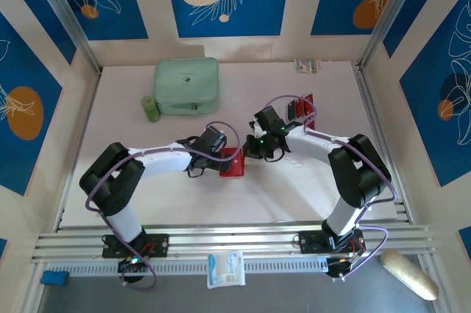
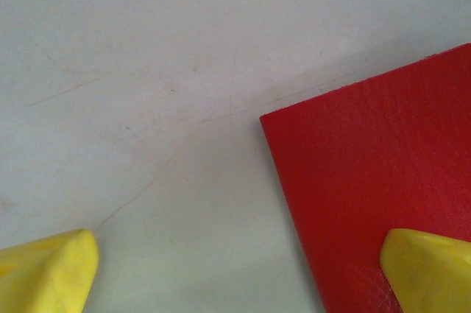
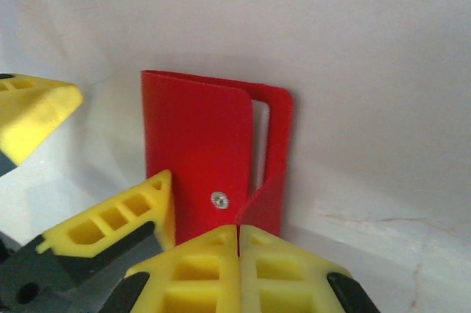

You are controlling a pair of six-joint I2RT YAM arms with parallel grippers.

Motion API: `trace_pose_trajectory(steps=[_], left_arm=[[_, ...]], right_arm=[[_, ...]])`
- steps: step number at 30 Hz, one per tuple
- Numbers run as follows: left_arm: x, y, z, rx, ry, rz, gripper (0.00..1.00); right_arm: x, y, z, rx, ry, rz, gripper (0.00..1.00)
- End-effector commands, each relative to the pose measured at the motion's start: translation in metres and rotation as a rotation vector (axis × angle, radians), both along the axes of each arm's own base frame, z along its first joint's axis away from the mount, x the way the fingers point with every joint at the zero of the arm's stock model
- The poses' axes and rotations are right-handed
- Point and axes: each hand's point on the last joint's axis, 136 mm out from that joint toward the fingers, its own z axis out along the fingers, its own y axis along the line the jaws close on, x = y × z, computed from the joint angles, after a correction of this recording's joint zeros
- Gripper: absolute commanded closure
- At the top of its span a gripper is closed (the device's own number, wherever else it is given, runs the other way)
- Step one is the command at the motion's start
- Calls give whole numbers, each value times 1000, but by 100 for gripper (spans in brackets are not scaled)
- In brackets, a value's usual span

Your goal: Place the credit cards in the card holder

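Lying mid-frame on the worktop [image 1: 294, 195], the card holder [image 1: 232, 162] awaits cards; left gripper [image 2: 235, 269] wide, right gripper [image 3: 238, 232] closed on its flap.

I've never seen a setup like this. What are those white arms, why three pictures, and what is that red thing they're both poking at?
Two robot arms are bolted at the table's near edge, seen in the overhead picture. The other two pictures come from cameras on their wrists; the yellow wedges are their fingers.

The red thing is a small card holder lying mid-table. The left gripper stands wide open, one finger over the holder's corner. The right gripper is shut, its tips at the holder's flap edge near the snap; whether it pinches it, I can't tell.

Farther back lie a mint-green case and a green roll.
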Motion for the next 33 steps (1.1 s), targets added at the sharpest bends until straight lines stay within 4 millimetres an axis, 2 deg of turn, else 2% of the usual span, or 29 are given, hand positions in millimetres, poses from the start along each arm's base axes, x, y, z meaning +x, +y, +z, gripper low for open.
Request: trace_pose_trajectory(steps=[1,7,13,21,33], left_arm=[[-19,22,-30,121,68,-12,0],[-21,23,-32,116,70,-10,0],[-20,23,-29,109,61,-8,0],[-21,24,-30,111,61,-7,0],[-22,24,-29,107,59,-6,0]], right_arm=[[-1,20,7,87,21,20,100],[-3,35,-5,93,51,32,100],[-4,40,-15,91,72,34,100],[-5,38,-25,76,91,26,100],[-28,23,-58,25,161,4,100]])
